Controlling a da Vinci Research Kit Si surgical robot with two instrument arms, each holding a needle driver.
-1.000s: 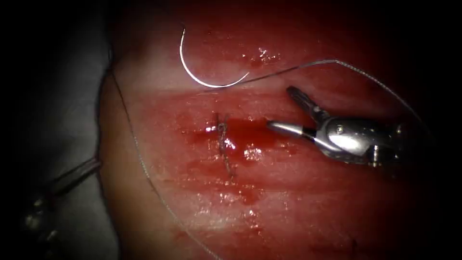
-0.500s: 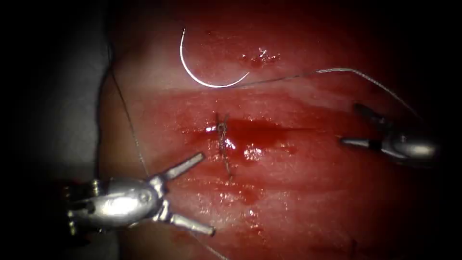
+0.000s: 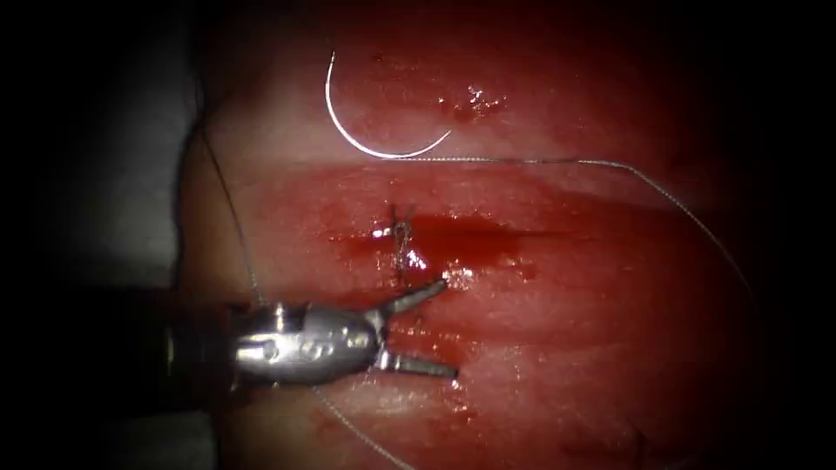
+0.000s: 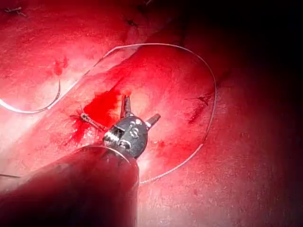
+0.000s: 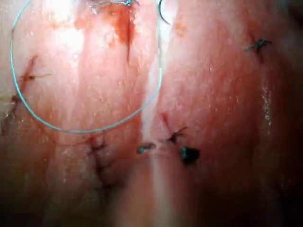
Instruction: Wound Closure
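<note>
Our left tool (image 3: 440,326) is holding nothing, jaws apart; the needle (image 3: 370,144) is lying loose on the tissue (image 3: 566,305), upper middle.

The left tool (image 3: 440,326) has moved in beside the knot (image 3: 402,233), jaws spread and empty, while the right tool withdrew.

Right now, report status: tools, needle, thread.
Left tool open, holding nothing, beside the knot. Needle lies free on the tissue, unheld. Thread trails slack from it.
</note>
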